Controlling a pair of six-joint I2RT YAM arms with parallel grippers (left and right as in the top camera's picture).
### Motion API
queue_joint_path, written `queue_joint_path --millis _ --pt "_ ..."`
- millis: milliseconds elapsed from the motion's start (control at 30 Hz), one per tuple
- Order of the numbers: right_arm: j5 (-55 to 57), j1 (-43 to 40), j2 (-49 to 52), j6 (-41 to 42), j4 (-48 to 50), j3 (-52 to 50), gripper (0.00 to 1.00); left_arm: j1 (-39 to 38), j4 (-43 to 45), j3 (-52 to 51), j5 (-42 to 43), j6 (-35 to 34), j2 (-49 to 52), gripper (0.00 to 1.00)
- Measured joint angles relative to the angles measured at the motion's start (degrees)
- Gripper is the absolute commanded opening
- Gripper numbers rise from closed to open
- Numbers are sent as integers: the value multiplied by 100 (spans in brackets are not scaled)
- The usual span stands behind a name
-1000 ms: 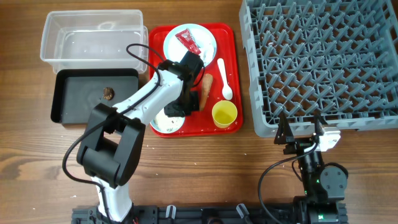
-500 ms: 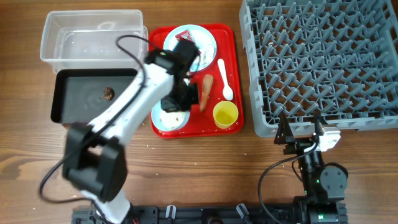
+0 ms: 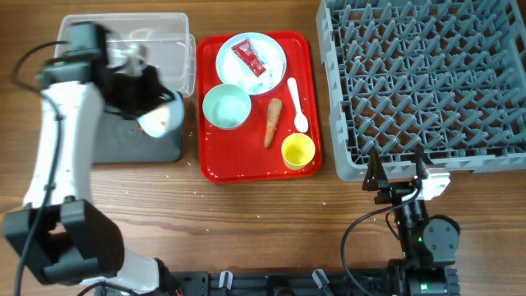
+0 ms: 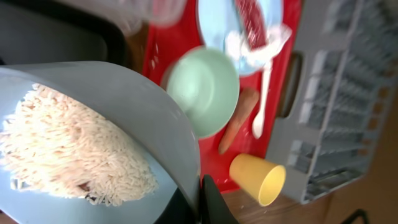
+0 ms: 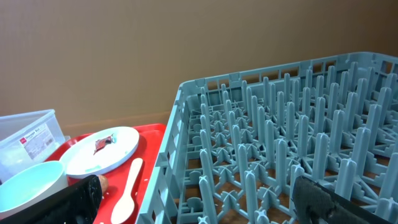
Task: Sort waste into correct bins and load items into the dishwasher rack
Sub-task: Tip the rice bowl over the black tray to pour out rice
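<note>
Left pincer (image 4: 199, 198) moved rice bowl (image 3: 160, 118) from tray (image 3: 246, 167), now over black bin (image 3: 123, 145)

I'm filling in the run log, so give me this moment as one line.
left gripper: shut on rice bowl, over black bin | right gripper: open, beside rack | red tray: carrot, spoon, cup, plate unsorted

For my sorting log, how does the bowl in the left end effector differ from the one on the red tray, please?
The gripped bowl holds white rice; the tray bowl is empty. Gripped bowl hangs tilted over the black bin; tray bowl sits upright. The gripped bowl is pale blue; the tray bowl is mint green.
</note>
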Motion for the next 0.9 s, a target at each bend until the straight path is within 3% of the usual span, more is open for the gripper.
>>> queue_joint_path --millis 300,633,900 --pt "0 0 0 -2 0 0 100 1720 219 2 1755 1051 855 4" --pt "0 0 0 0 0 0 100 2468 129 0 3429 1735 2155 4" --pt "0 0 0 0 0 0 100 2855 61 0 4990 1849 2610 4"
